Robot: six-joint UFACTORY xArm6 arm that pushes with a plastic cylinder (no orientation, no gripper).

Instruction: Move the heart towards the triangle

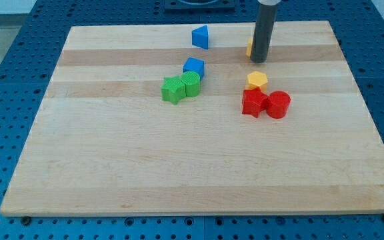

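Note:
The blue triangle (201, 37) sits near the view's top, left of centre. A yellow block (249, 48) shows only as a sliver on the left side of my rod, and its shape cannot be made out. My tip (259, 61) rests on the board just right of and in front of that yellow block, touching or nearly touching it. The triangle lies about 85 px to the left of my tip and slightly higher in the view.
A blue cube (193, 67), a green cylinder (191, 84) and a green star (173, 89) cluster below the triangle. A yellow hexagon (257, 81), a red star (253, 103) and a red cylinder (278, 105) cluster below my tip. The wooden board (112, 167) lies on a blue pegboard.

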